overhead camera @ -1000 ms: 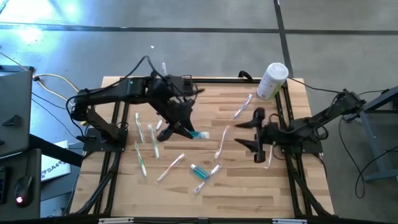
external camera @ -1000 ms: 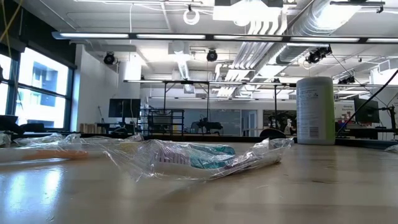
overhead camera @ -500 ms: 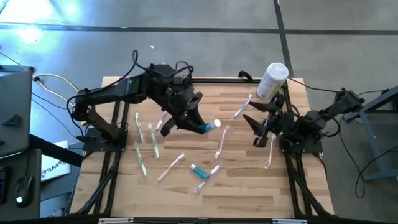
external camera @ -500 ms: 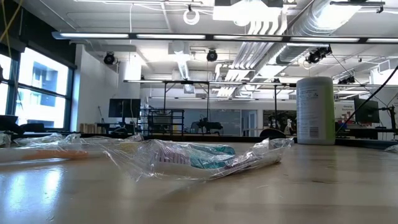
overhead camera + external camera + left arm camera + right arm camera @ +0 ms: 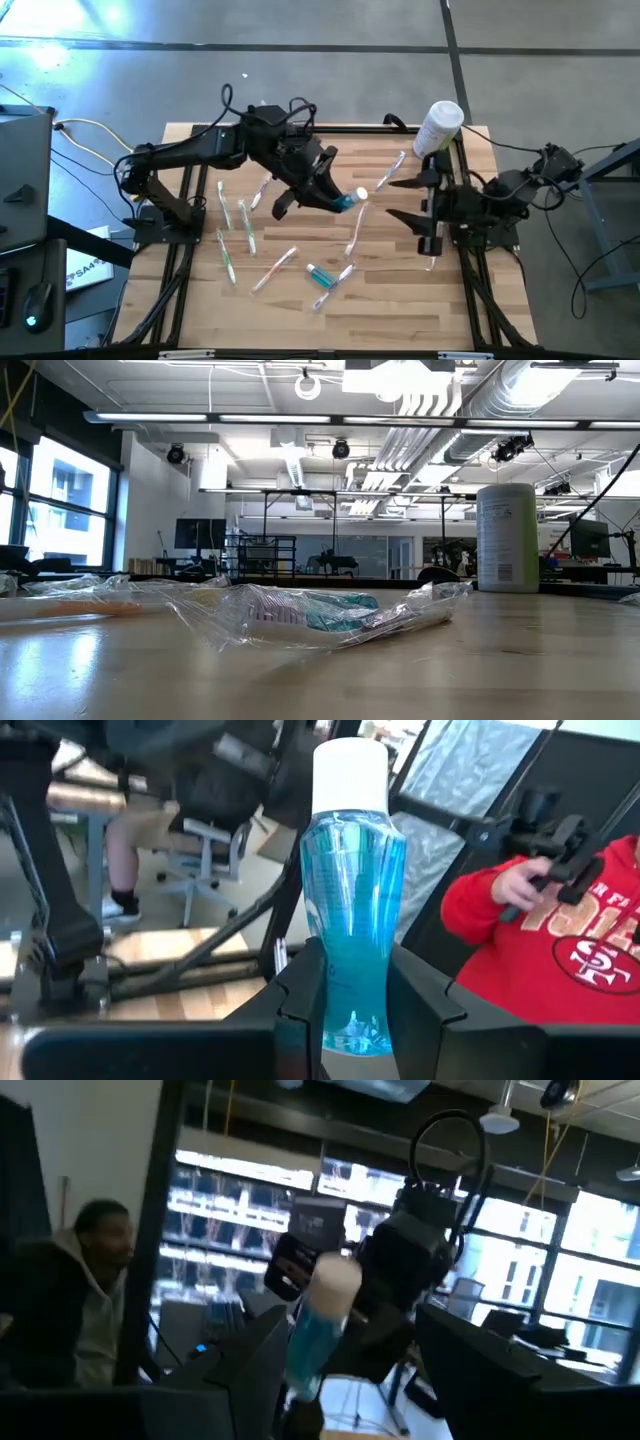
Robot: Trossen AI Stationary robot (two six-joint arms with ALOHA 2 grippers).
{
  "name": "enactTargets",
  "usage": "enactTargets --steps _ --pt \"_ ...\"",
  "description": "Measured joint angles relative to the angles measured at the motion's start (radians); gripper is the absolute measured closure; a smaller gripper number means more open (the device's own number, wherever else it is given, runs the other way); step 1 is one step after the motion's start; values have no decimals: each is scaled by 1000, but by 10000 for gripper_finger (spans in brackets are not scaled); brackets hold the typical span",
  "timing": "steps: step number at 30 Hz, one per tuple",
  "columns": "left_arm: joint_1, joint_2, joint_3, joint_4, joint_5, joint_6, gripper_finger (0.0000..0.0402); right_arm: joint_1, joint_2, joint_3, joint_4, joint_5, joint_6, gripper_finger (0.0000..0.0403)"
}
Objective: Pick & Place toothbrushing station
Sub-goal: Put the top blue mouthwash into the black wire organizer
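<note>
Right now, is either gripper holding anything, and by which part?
The left gripper holds a blue bottle with a white cap, pinched low on its body, cap end free. The right gripper is open and holds nothing.

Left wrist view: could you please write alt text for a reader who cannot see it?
The left gripper is shut on an upright blue liquid bottle with a white cap, held at its lower part. Behind it sit a person in a red sweatshirt and another person on an office chair.
</note>
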Motion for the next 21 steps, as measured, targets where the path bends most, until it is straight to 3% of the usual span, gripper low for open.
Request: enactTargets --steps 8,21 --pt "-1 33 1 64 8 21 330 -16 40 55 -38 87 -17 188" --pt "0 37 0 56 5 46 330 -42 40 56 -92 -66 78 188"
